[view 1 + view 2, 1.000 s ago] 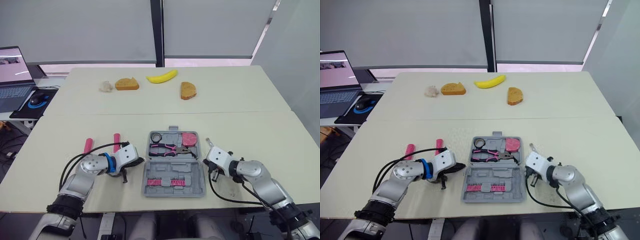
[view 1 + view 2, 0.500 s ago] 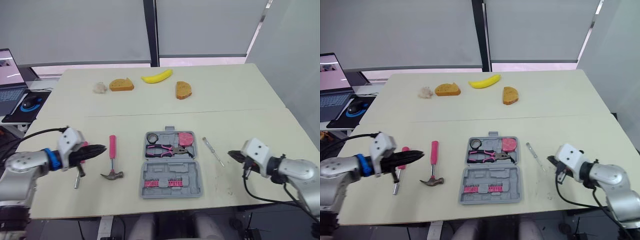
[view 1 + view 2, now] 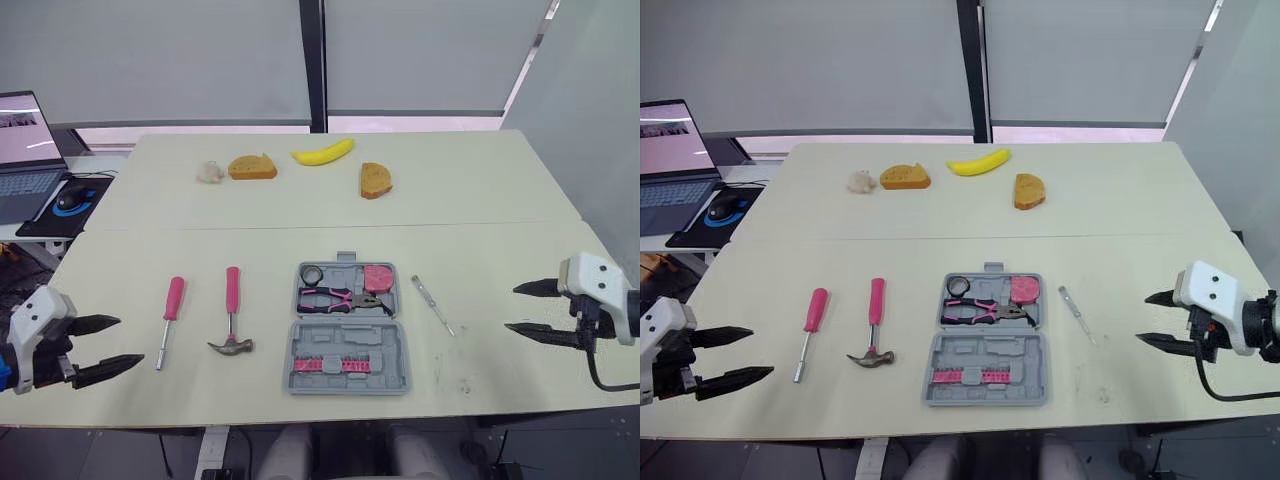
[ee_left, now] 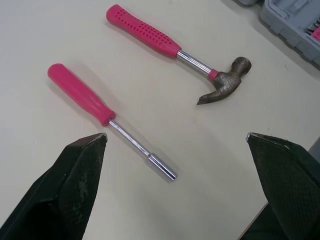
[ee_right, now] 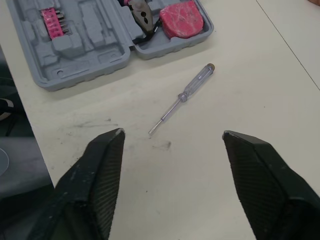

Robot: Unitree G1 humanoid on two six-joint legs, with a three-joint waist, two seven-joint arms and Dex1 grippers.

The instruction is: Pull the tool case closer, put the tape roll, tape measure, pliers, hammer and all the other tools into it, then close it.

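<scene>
Both end effectors are drawn back from the tools since half a second ago. The left end effector (image 3: 130,340) is now at the lower left edge of the eye view and the right end effector (image 3: 510,308) at the right edge. Each has its fingers spread and nothing is held. Both arms are cut off by the frame.

The tool case (image 3: 370,345) lies open at lower centre on the surface (image 3: 480,240). The tape roll (image 3: 312,274), pliers (image 3: 335,297) and tape measure (image 3: 377,277) are seated in it. The hammer (image 3: 232,290) and pink-handled driver (image 3: 174,298) lie to its left, and a slim screwdriver (image 3: 433,305) to its right. The screwdriver's clear handle is made out in the right wrist view. In the left wrist view the case is cropped at the upper right corner.
</scene>
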